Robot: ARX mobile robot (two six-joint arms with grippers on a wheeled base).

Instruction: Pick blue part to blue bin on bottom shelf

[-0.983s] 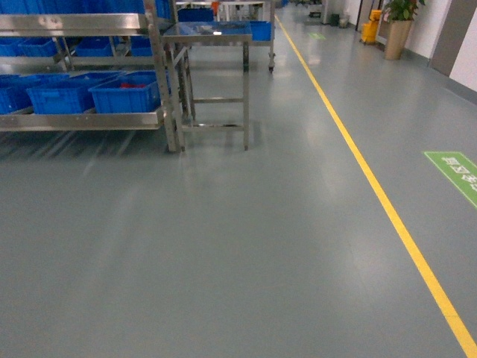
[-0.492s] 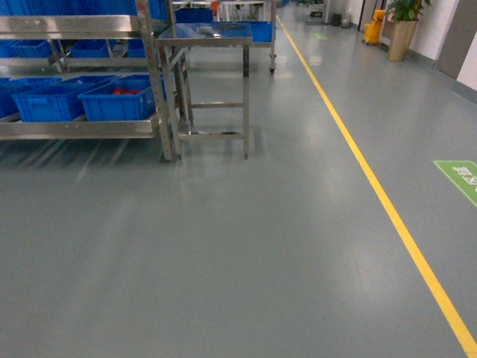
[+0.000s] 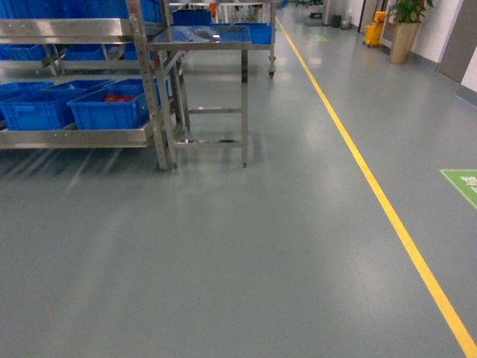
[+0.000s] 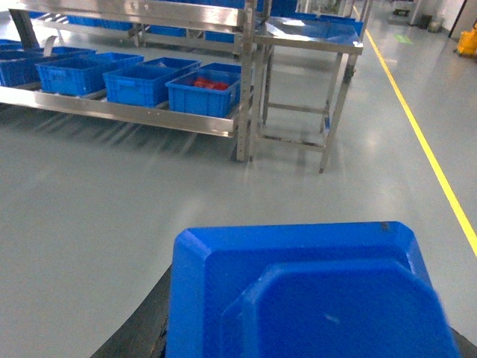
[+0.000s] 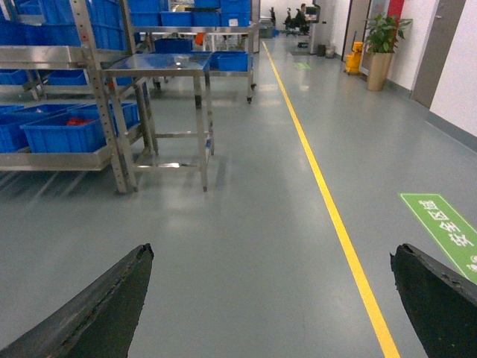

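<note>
Head view: gray floor (image 3: 223, 261) w/ a yellow line (image 3: 373, 194) running away on the right and a green floor sign (image 3: 463, 183) at the right edge. Upper left stands the steel rack (image 3: 145, 82); its bottom shelf (image 3: 74, 137) carries a row of blue bins, the nearest one (image 3: 108, 110) w/ red parts inside. Just right of the rack is a steel table (image 3: 209, 45), touching or nearly so. No arm shows in this view.

Left wrist view: a big blue part (image 4: 305, 294) fills the lower frame, close under the cam, well apart from the rack. Dark shapes at its lower corners look like gripper fingers, but the left gripper's tips are hidden behind the part; can't tell how wide it stands or whether it actually clamps the part. Beyond, bottom shelf (image 4: 119, 112) w/ blue bins in a row, the red-filled bin (image 4: 205, 91) at the rack's right end beside the table (image 4: 309, 33).

Right wrist view: right gripper (image 5: 276, 298) spread wide, black fingers (image 5: 97, 309) at both lower corners, nothing between them but floor. A potted plant (image 5: 381, 45) and a yellow mop bucket (image 5: 352, 58) sit far down the aisle on the right.
</note>
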